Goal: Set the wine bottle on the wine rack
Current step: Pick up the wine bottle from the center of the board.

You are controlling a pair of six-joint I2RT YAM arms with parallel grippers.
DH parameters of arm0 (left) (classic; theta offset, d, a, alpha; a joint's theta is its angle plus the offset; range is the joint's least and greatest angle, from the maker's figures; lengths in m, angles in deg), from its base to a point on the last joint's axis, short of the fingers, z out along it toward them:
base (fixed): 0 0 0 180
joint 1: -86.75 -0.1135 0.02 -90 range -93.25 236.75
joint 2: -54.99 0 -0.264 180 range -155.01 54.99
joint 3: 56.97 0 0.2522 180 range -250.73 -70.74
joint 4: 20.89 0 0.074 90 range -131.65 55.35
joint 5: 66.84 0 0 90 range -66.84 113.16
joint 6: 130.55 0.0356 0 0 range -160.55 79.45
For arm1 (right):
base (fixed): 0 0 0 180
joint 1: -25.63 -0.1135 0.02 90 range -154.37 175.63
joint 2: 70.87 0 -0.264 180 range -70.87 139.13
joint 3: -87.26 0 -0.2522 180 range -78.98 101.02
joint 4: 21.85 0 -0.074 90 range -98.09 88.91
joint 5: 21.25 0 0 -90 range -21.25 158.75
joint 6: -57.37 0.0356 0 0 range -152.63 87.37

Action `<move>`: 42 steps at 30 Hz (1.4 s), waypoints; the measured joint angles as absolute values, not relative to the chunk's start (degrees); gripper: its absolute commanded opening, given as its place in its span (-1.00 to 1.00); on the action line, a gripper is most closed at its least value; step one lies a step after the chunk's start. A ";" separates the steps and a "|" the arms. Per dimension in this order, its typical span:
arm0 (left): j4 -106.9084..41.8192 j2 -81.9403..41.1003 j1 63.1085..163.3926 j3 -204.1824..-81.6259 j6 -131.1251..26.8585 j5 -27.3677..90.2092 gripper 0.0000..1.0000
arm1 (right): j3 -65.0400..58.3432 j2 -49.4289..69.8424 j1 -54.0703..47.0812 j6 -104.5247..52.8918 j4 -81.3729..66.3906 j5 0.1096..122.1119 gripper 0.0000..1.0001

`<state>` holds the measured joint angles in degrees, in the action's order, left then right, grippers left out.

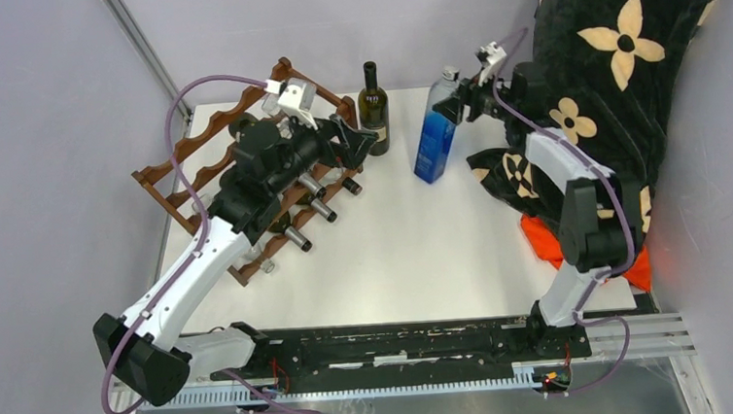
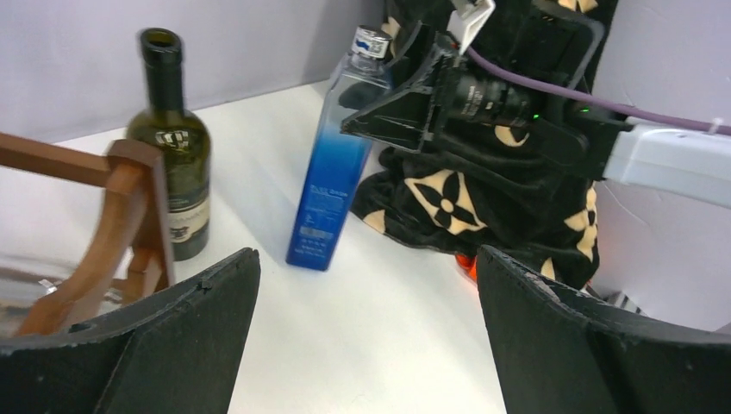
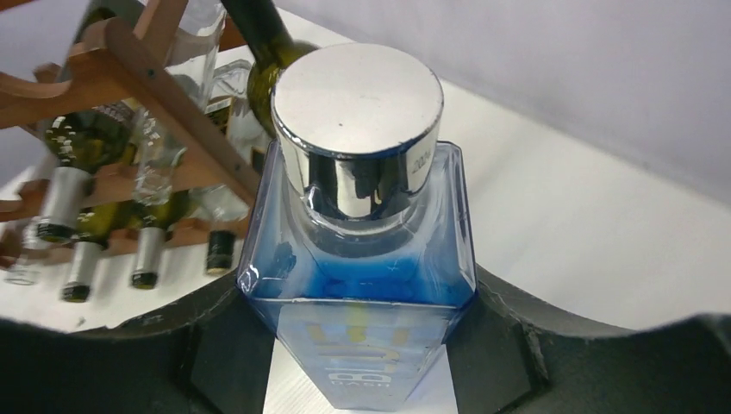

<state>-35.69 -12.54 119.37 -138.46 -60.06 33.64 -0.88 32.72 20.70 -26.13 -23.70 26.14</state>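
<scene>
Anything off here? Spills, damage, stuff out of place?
No spills or damage. One oddity: a black floral blanket is heaped over the right edge of the table, with an orange cloth under it. It crowds the right gripper, which is closed on the blue bottle.

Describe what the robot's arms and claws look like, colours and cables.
Left arm and right arm: white links between black joint housings. A purple cable runs along each to a white wrist camera block. The left claw and right claw have broad black fingers.
</scene>
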 measured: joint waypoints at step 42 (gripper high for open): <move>-21.92 -42.94 136.81 -133.72 -46.55 33.31 -0.77 | -43.91 -2.49 24.94 18.33 -39.68 29.62 -0.91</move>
